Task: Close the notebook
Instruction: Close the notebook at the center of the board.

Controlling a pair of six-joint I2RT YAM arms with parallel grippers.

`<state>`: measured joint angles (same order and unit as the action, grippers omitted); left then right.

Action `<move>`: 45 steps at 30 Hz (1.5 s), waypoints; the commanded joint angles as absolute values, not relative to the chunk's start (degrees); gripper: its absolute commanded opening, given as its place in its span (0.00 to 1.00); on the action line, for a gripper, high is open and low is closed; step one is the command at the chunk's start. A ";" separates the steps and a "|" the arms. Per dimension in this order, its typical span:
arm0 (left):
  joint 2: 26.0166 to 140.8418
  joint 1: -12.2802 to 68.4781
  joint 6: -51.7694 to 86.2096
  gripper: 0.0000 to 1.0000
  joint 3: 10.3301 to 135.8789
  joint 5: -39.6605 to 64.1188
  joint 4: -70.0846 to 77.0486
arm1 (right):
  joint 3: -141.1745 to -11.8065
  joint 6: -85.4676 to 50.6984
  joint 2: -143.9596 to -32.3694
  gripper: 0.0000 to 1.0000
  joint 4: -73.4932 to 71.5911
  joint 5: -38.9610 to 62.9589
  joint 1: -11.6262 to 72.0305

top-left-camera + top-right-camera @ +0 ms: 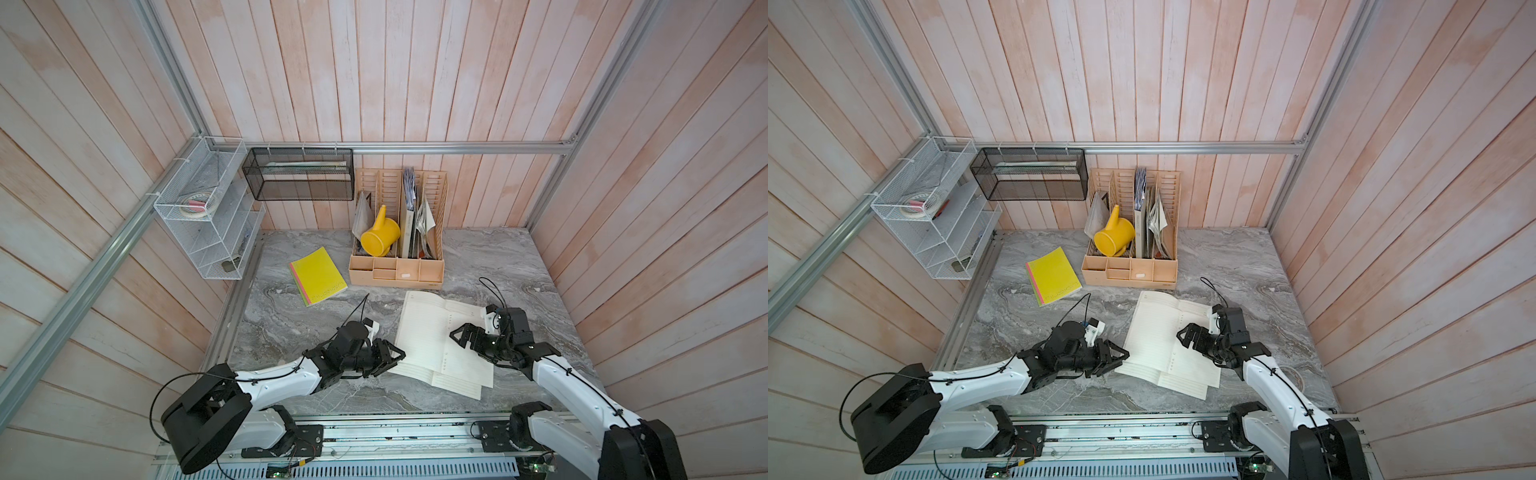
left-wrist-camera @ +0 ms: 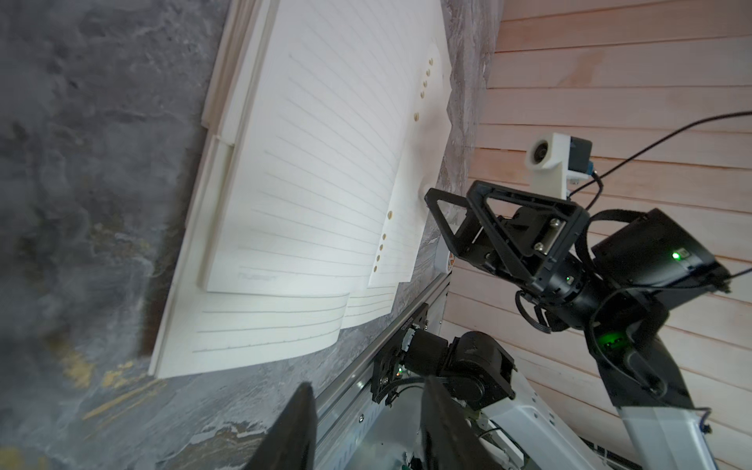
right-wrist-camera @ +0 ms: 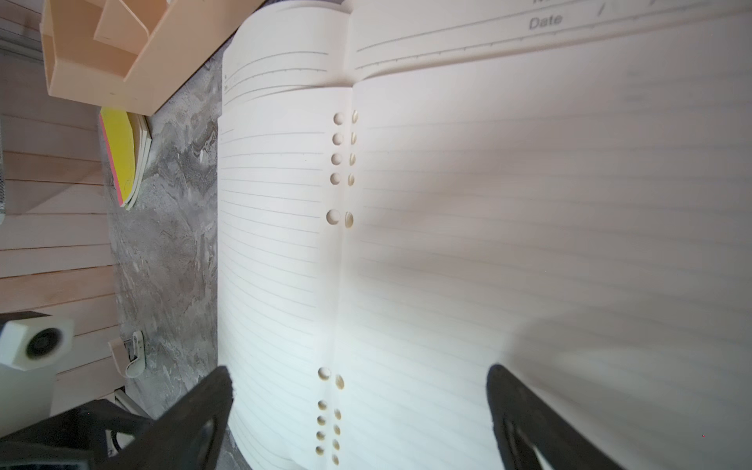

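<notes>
The notebook (image 1: 428,332) is seen lying open on the counter (image 1: 498,257), on its near half and a little right of centre, just in front of the organiser (image 1: 397,274). Cream lined pages are turned up, and a row of punched holes is shown along the fold in the right wrist view (image 3: 488,203). The pages left of the fold are curved rather than flat, and some sheets (image 2: 260,325) are pushed out past the near edge.

The left arm (image 1: 274,378) is stretched low over the counter from the near left, and the left jaws are placed just beside the notebook's left edge, near its near corner. They are parted to a middling gap and nothing is held between the fingers (image 2: 293,427). Whether the paper is touched cannot be told.

The right arm (image 1: 573,374) is reached in from the near right, and the right jaws are held over the right page, pointed toward the fold. They are spread wide, with nothing gripped between the fingers (image 3: 203,407). Contact with the page cannot be told.

A closed yellow pad (image 1: 318,276) is laid left of the organiser, well apart from the notebook. A yellow jug (image 1: 378,239) is leaned in the organiser's left slot. A wire rack (image 1: 208,216) and a mesh basket (image 1: 299,174) are hung at the far left.
</notes>
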<state>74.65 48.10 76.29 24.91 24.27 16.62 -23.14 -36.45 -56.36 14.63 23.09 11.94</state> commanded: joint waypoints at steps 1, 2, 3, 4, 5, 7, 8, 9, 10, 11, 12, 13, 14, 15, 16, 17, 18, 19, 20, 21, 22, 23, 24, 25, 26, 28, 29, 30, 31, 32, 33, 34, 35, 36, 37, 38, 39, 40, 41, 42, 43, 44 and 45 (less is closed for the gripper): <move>77.66 49.48 84.22 0.45 24.84 19.75 24.10 | -21.29 -38.35 -55.91 0.98 15.29 20.31 11.80; 79.38 49.70 84.82 0.45 24.79 19.93 25.29 | -20.72 -38.41 -56.19 0.98 14.99 20.52 11.78; 81.15 49.96 85.53 0.45 24.34 20.23 27.65 | -20.20 -38.34 -56.64 0.98 14.77 20.70 11.80; 83.11 50.33 86.86 0.45 23.56 20.30 30.61 | -19.79 -38.07 -56.95 0.98 14.51 21.20 11.82; 84.86 50.94 88.77 0.45 22.41 19.82 35.16 | -19.47 -37.89 -57.26 0.98 14.45 21.54 11.78; 87.83 52.17 91.77 0.45 21.21 18.49 41.18 | -19.29 -37.44 -57.43 0.98 14.72 21.93 11.78; 89.08 52.93 92.72 0.45 21.17 17.83 42.75 | -19.12 -37.44 -57.46 0.98 14.84 21.97 11.80; 89.89 53.40 93.21 0.45 21.42 17.16 43.19 | -19.03 -37.36 -57.31 0.98 15.01 21.81 11.78; 90.60 54.01 93.57 0.45 21.72 16.46 43.42 | -18.73 -37.51 -57.22 0.98 14.96 21.81 11.78; 91.15 54.23 93.92 0.45 21.82 15.75 43.86 | -18.57 -37.61 -57.24 0.98 15.03 21.93 11.78; 91.54 54.21 94.30 0.45 21.80 14.97 44.45 | -18.38 -37.49 -57.30 0.98 15.20 22.01 11.78; 92.02 54.25 94.52 0.45 21.80 14.33 44.82 | -18.36 -37.28 -57.44 0.98 15.36 22.25 11.80; 92.43 56.22 94.67 0.45 21.88 13.86 44.74 | -18.33 -37.01 -57.52 0.98 15.70 22.31 11.78; 92.77 56.46 94.66 0.45 21.88 13.36 44.64 | -18.24 -36.92 -57.61 0.98 15.66 22.59 11.78; 93.15 56.72 94.90 0.45 21.62 12.46 44.61 | -18.19 -36.85 -57.81 0.98 15.56 23.09 11.82; 93.46 57.09 95.41 0.45 21.27 11.05 44.86 | -18.19 -36.70 -58.05 0.98 15.63 23.35 11.78; 93.79 57.30 95.53 0.45 20.99 9.92 44.93 | -18.12 -36.65 -58.22 0.98 15.60 23.51 11.82; 94.08 57.64 96.07 0.45 20.84 8.92 44.44 | -18.09 -36.65 -58.40 0.98 15.65 23.71 11.86; 94.38 57.91 96.98 0.45 20.69 8.18 44.21 | -18.14 -36.61 -58.53 0.98 15.71 23.79 11.91; 94.62 58.26 97.75 0.45 20.58 7.57 44.14 | -18.12 -36.56 -58.63 0.98 15.84 24.00 11.87; 94.65 58.74 98.88 0.45 20.44 6.49 43.55 | -18.17 -36.50 -58.62 0.98 15.91 24.06 11.99; 94.58 59.24 100.04 0.46 20.31 5.27 42.57 | -18.19 -36.56 -58.62 0.98 15.84 24.08 11.95; 94.46 59.63 100.69 0.46 20.15 4.00 42.20 | -18.19 -36.57 -58.75 0.98 15.77 24.03 11.98; 94.33 59.97 101.15 0.46 20.13 2.51 41.81 | -18.19 -36.56 -58.79 0.98 15.73 24.07 12.00; 94.15 60.16 101.55 0.46 20.17 1.21 41.16 | -18.27 -36.50 -58.88 0.98 15.74 24.08 11.96; 94.05 60.33 101.99 0.46 20.73 -0.85 39.74 | -18.26 -36.47 -58.97 0.98 15.76 24.31 11.99; 93.72 60.47 102.19 0.46 20.94 -1.98 39.07 | -18.28 -36.47 -59.01 0.98 15.78 24.29 11.99; 93.48 60.56 102.22 0.46 21.17 -3.27 38.51 | -18.27 -36.47 -59.06 0.98 15.73 24.34 11.95; 93.17 60.64 102.14 0.46 21.39 -4.29 37.96 | -18.24 -36.47 -59.01 0.98 15.73 24.41 12.02; 92.96 60.67 102.12 0.46 21.65 -5.33 37.14 | -18.25 -36.54 -58.97 0.98 15.74 24.38 11.98; 92.77 60.76 102.19 0.46 21.84 -6.31 36.65 | -18.23 -36.48 -59.02 0.98 15.74 24.40 12.03; 92.65 60.74 102.22 0.46 21.95 -7.15 36.42 | -18.26 -36.51 -59.06 0.98 15.74 24.43 12.01; 92.51 60.76 102.28 0.46 22.03 -7.98 36.14 | -18.28 -36.47 -59.15 0.98 15.78 24.53 12.00; 92.46 60.74 102.47 0.46 22.13 -8.88 36.08 | -18.28 -36.47 -59.15 0.98 15.66 24.61 11.97; 92.59 60.75 102.27 0.46 22.35 -9.41 36.10 | -18.26 -36.47 -59.24 0.98 15.68 24.73 12.00; 92.87 60.75 101.92 0.46 22.73 -9.73 35.98 | -18.34 -36.39 -59.33 0.98 15.78 24.87 11.98; 93.37 60.73 101.87 0.46 23.34 -9.78 35.34 | -18.32 -36.39 -59.41 0.98 15.76 24.92 12.02; 93.95 60.74 101.73 0.46 23.78 -9.58 35.22 | -18.36 -36.39 -59.41 0.98 15.73 24.87 11.91; 94.91 60.78 101.53 0.46 24.03 -9.54 35.99 | -18.36 -36.43 -59.50 0.98 15.78 24.90 11.95; 95.77 60.74 101.79 0.46 24.16 -9.35 36.81 | -18.37 -36.39 -59.55 0.98 15.65 25.00 11.96; 96.92 60.80 102.10 0.46 24.25 -9.22 37.82 | -18.34 -36.39 -59.71 0.98 15.58 25.17 11.95; 98.17 60.82 102.17 0.46 24.17 -9.25 39.74 | -18.45 -36.18 -59.92 0.98 15.60 25.46 11.99; 99.50 61.06 102.76 0.46 24.32 -9.18 40.93 | -18.53 -35.87 -60.19 0.98 15.64 25.66 11.96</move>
